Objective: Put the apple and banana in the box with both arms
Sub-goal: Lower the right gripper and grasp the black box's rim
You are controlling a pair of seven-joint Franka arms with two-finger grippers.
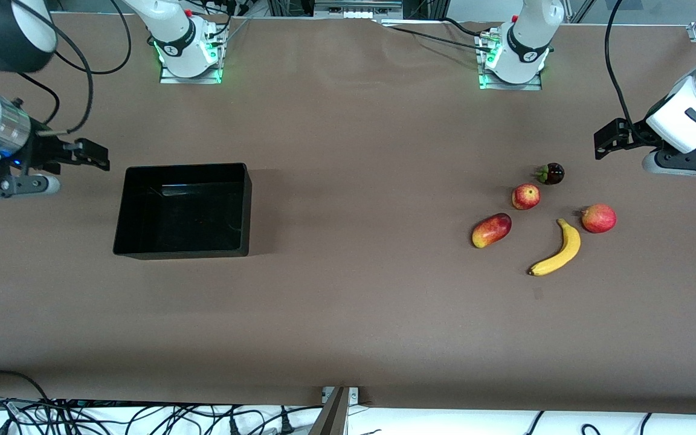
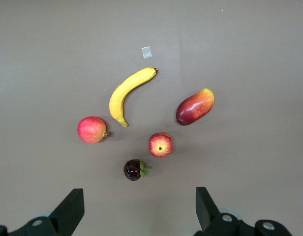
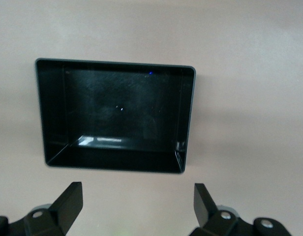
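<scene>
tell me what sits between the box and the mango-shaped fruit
Nothing: in the front view only bare brown table runs from the box to the mango-shaped fruit.

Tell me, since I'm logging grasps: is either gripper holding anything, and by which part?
Nothing is held. The left gripper and the right gripper are both open and empty.

You have open table all around the box (image 1: 127, 208), whose black interior holds nothing, but the apple (image 1: 525, 196) sits hemmed in by a dark fruit (image 1: 551, 174), mango-shaped fruit (image 1: 491, 230), banana (image 1: 556, 251) and red-pink fruit (image 1: 599, 218).
</scene>
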